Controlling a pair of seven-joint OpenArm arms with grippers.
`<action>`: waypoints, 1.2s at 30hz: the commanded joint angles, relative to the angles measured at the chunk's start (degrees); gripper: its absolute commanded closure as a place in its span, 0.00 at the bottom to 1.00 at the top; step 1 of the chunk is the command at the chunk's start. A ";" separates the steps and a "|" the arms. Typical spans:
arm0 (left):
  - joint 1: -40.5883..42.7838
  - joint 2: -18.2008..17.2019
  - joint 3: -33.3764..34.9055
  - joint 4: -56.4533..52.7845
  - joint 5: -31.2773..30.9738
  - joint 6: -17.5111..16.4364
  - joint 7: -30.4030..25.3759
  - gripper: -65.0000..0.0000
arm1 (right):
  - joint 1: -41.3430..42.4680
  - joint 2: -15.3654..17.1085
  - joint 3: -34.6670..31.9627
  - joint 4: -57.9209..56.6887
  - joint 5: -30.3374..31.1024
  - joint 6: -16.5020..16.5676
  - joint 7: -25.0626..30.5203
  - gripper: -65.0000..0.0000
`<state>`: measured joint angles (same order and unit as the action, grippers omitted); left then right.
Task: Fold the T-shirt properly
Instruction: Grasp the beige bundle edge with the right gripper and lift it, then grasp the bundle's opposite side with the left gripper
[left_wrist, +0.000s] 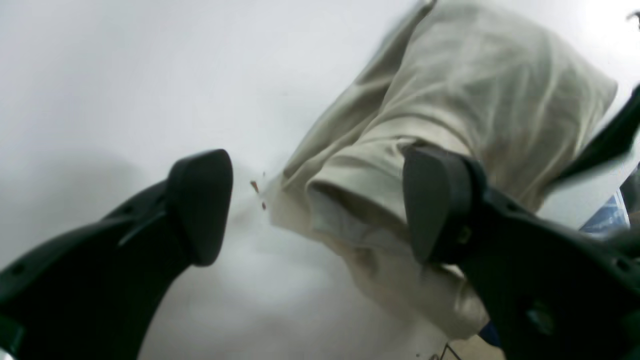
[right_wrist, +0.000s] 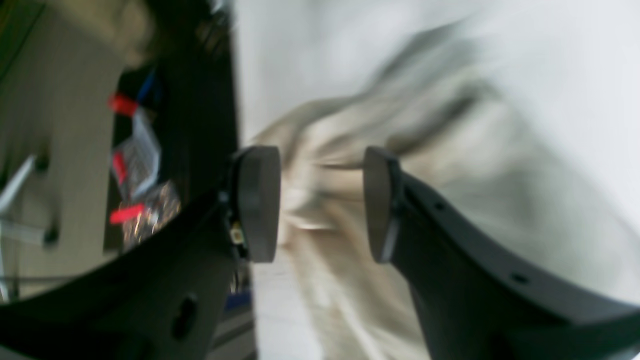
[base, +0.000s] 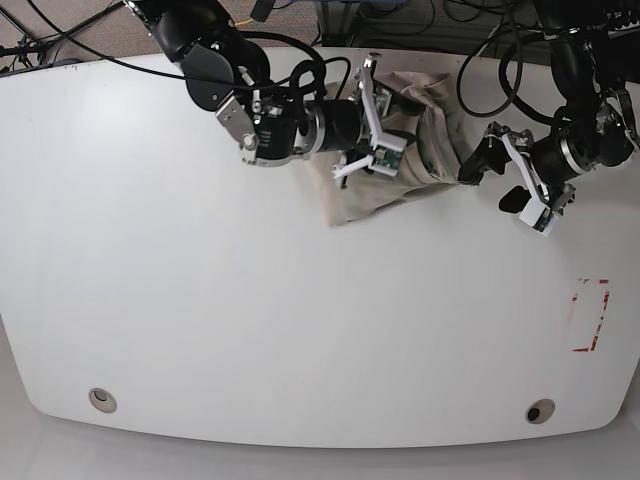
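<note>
Overhead, right tool (base: 378, 118) agape over T-shirt (base: 400, 170); left tool (base: 515, 170) beside it

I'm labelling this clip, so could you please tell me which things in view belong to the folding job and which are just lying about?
Belongs to the job:
- bunched khaki-beige cotton T-shirt
- right pincer, jaws apart over the shirt
- left pincer, open beside it

Just lying about:
- red rectangular outline marking on the white table
- black cables behind the table
</note>
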<state>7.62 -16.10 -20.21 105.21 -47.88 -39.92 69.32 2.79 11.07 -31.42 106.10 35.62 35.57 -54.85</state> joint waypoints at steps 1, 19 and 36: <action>-0.45 -0.30 2.32 1.91 -1.31 -0.08 -0.97 0.24 | 0.95 1.19 3.16 1.28 3.72 0.16 1.00 0.59; 5.44 0.58 15.68 2.79 -0.96 -0.08 -0.97 0.48 | 8.33 0.75 12.12 -11.73 -1.81 0.25 3.38 0.60; 3.77 -2.76 21.57 -6.35 7.22 -0.08 -0.97 0.48 | 10.18 -1.36 5.62 -25.18 -10.69 0.34 13.05 0.60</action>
<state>12.23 -18.33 0.51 100.36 -43.46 -39.94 68.66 11.75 9.54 -26.20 79.88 24.23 35.83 -43.11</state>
